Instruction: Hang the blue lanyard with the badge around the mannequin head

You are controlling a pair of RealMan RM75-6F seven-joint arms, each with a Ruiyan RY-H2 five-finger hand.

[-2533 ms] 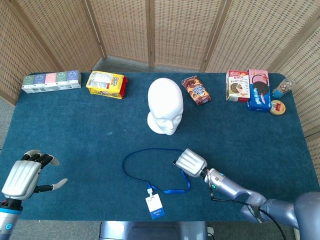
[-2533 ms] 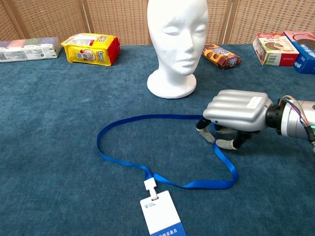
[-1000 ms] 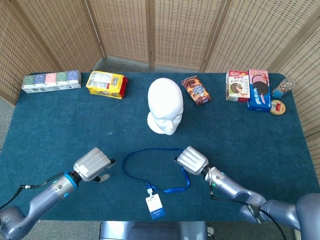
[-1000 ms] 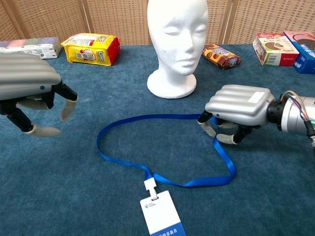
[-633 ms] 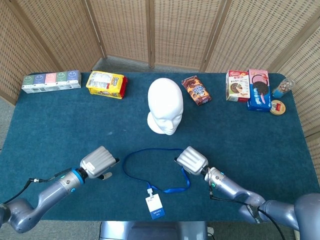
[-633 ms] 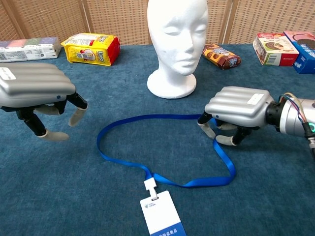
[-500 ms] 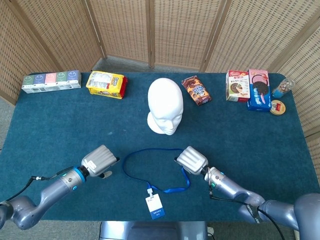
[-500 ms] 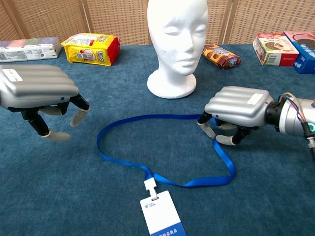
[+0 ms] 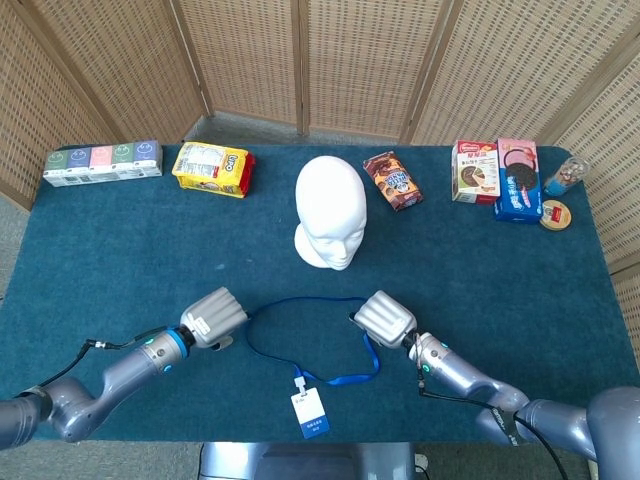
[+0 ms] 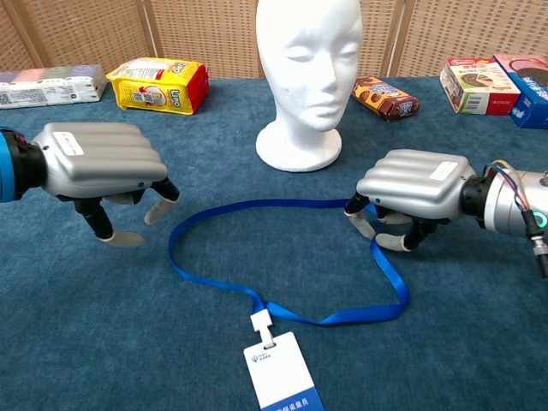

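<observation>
Now the blue lanyard (image 10: 282, 257) lies flat on the tabletop (image 9: 120, 240) as a wide loop, its long axis running left to right across the lower centre of the frame, with the badge (image 10: 281, 370) trailing off the near side toward the bottom edge. The mannequin head (image 10: 306, 77) stands upright just above the loop in the frame, close to the strap's far run but apart from it.

The right robot hand (image 10: 409, 199) sits palm-down at the loop's right end, its fingers curled over the strap where the band bends back toward the badge; from the chest view it appears to be pinching the strap, though the contact itself is tucked under the palm and I would call that a judgement.

The left robot hand (image 10: 104, 169) is at the middle left of the frame, palm-down, fingers apart and pointing down at the cloth, holding nothing. The loop's left bend lies to its right, toward the frame's centre, just beside the nearest fingertip but not touching it.

So each end of the loop has its own nearer hand. The coming move likely turns on the left hand crossing that small gap rightward to take the left bend, so the loop can be spread open.
</observation>
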